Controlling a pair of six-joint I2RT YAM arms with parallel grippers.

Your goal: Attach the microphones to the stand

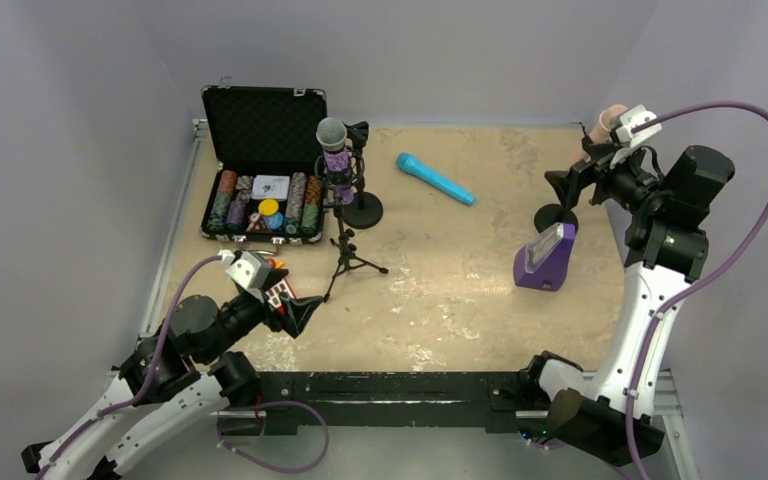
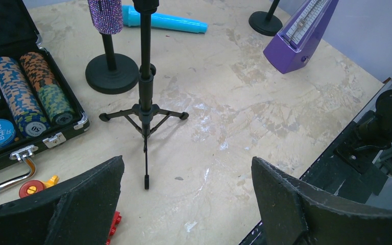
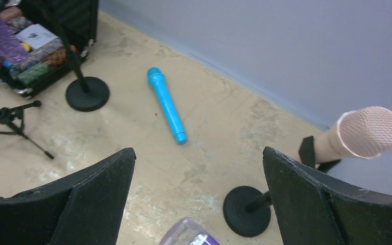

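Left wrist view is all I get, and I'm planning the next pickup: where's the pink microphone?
Observer: The pink microphone already sits clipped in a round-base stand at the far right.
Operator: Is the right hand gripping it?
Observer: No. The right hand is open beside it, with nothing between its fingers.
Operator: And the purple microphone's top?
Observer: The purple microphone is upright, silver mesh head on top, near the open case.
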